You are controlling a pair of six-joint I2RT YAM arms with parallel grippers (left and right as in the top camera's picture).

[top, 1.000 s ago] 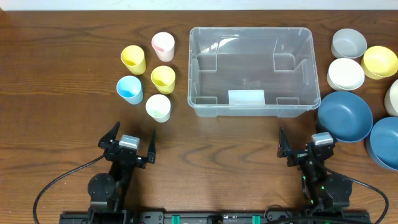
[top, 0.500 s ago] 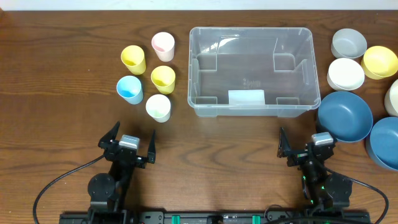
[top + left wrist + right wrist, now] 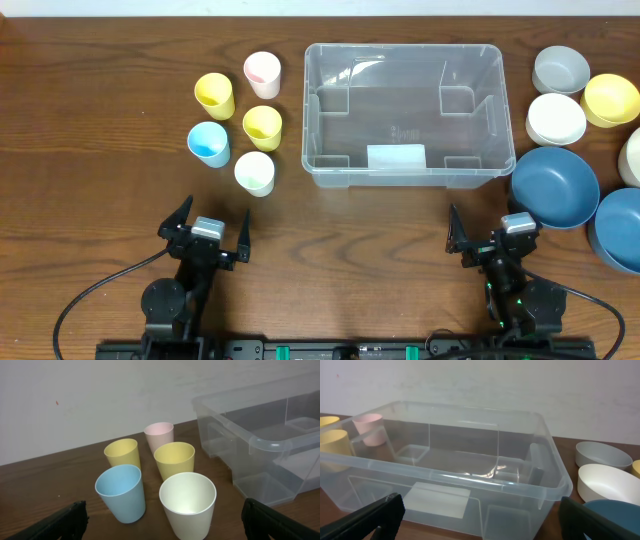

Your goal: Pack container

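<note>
The container (image 3: 405, 178) is a large clear plastic bin with nothing inside and a whitish label on its near wall, standing at the middle back of the table. It also fills the right wrist view (image 3: 470, 480) and shows at the right of the left wrist view (image 3: 260, 440). My left gripper (image 3: 215, 210) is open near the front edge, facing a group of cups, with nothing between its fingers (image 3: 162, 510). The right gripper (image 3: 490, 222) is open too, a little short of the container's near wall (image 3: 481, 505).
Left of the container stand several cups: two yellow (image 3: 214, 95) (image 3: 262, 126), pink (image 3: 262, 73), blue (image 3: 208, 143) and white (image 3: 254, 172). To its right lie grey (image 3: 560, 69), white (image 3: 556, 118), yellow (image 3: 611, 99) and two large blue bowls (image 3: 555, 186) (image 3: 622, 230).
</note>
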